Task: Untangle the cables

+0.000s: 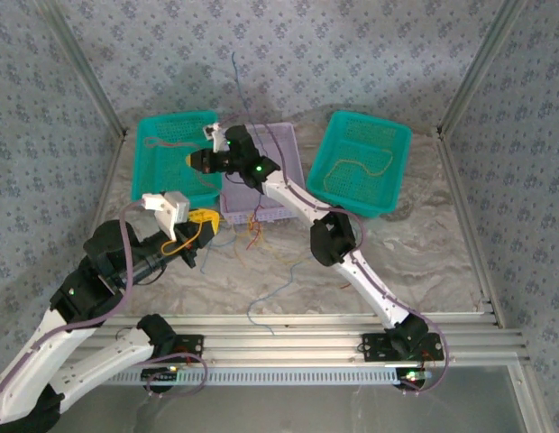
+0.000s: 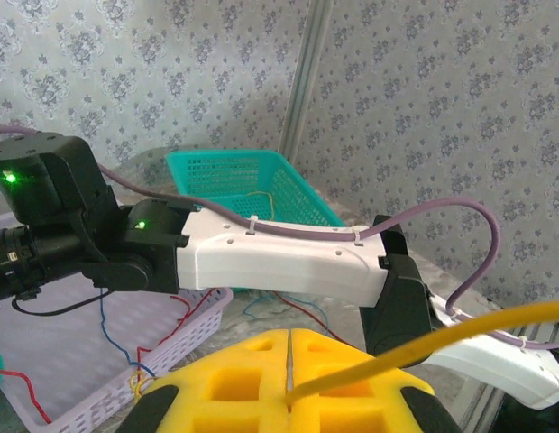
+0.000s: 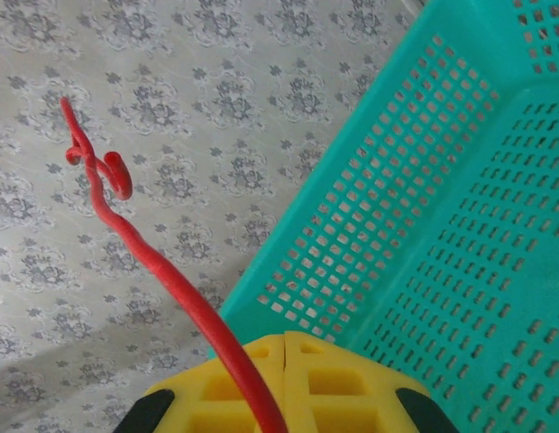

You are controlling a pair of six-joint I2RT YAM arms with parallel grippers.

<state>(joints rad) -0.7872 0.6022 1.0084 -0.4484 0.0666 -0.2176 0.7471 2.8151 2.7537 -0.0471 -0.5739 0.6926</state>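
Your L gripper [image 2: 288, 383]: clamped on yellow wire [image 2: 460, 332];
Your R gripper [image 3: 284, 356]: clamped on red wire [image 3: 153, 262], by teal basket [image 3: 460, 225]

Your wall panels [image 1: 352, 54] are grey-blue, printed with a small repeating floral motif, and your tabletop [image 1: 424, 262] is marbled in beige and grey. The left perforated plastic basket [image 1: 171, 171] and the right perforated plastic basket [image 1: 352, 144] are both teal; the lattice plastic basket [image 1: 233, 206] is pale lavender. Your thin red wire [image 3: 176, 284] is an even red, the thin yellow-orange wire [image 2: 478, 332] a warm yellow, the thin blue wire [image 2: 103, 316] mid-blue. The left gripper [image 2: 288, 388] and right gripper [image 3: 287, 383] carry bright yellow pads in black housings. The left arm [image 1: 45, 352] and right arm [image 1: 370, 280] are white and black, with a dull purple sleeved cable [image 2: 469, 212] and a green indicator light [image 1: 259, 168].
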